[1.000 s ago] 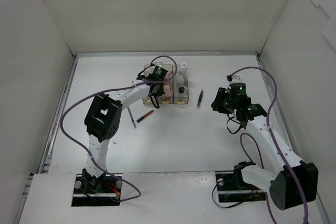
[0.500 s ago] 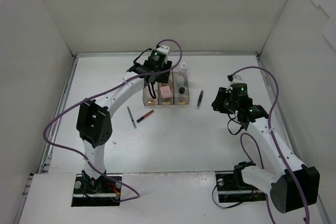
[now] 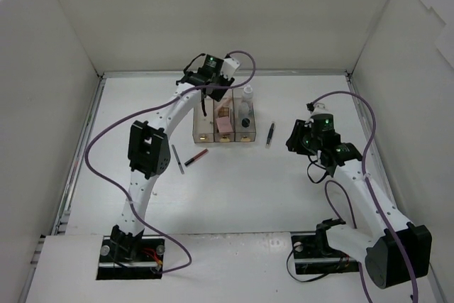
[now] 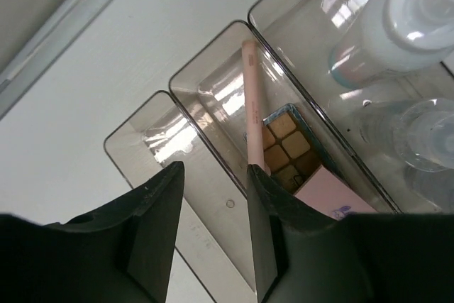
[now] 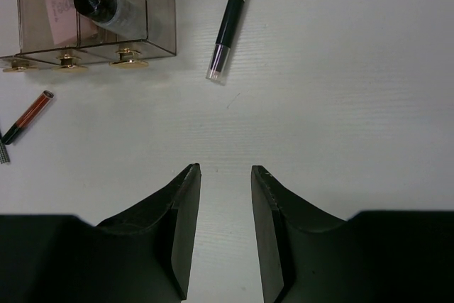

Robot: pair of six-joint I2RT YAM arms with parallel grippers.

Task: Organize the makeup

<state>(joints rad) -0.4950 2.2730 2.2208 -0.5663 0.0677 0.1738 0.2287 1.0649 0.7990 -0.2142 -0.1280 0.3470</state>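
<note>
Just ahead of the left tool (image 4: 213, 175), which is backing away released and empty, the stick (image 4: 250, 97) is leaning in the middle bay of the box (image 4: 152, 140), so pencils (image 3: 196, 155) are waiting on the worktop (image 3: 248, 189).

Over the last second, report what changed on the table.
The left gripper rose out of the clear box and pulled back toward the far wall. Its jaws are now apart and empty, and the pink stick leans in the middle compartment, apparently just released. The right gripper, the black pencil and the red pencil stayed put.
</note>
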